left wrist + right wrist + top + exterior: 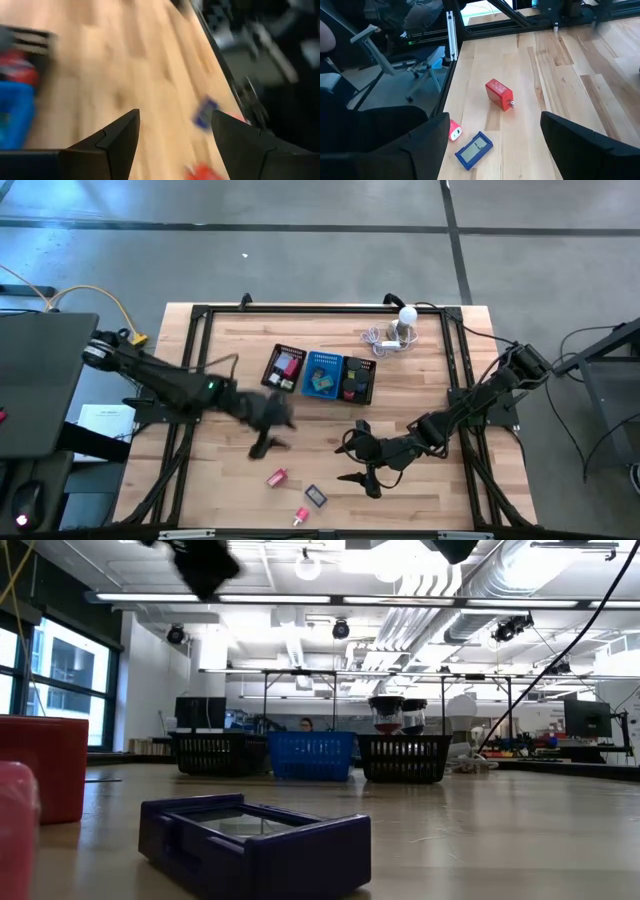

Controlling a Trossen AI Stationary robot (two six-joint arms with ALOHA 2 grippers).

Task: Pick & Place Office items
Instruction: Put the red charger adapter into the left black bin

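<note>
Both pairs of jaws are seen standing wide and empty, nothing held in either.

In the high view, the left gripper (272, 430) is found over bare wood between the mesh tray (372, 385) and three loose office items near the front edge: a red block (277, 477), a blue piece (316, 496) and a pink piece (301, 516). The right gripper (365, 468) is held just beside them on the other side. Several items already lie in the tray's compartments. The pink piece lies almost on the table's front edge, so a glancing push could send it off. Both grippers are near the same small cluster, and a collision could be caused if both were sent in together. The white gadget (404, 320) and its cable lie well behind the tray, clear of the work.

In the low view, the blue piece (255, 838) lies flat and low on the wood, which suggests that fingers may slide over it rather than close on it. The red block (45, 766) stands at the far left.

In the left wrist view, the picture is smeared; a blue piece (205, 112) and something red (202, 172) are made out beyond the fingers (117, 137).

In the right wrist view, the red block (499, 93), the blue piece (474, 149) and the pink piece (455, 131) lie apart from one another, with open wood around the red block. The pink piece lies close to the table's edge frame.
</note>
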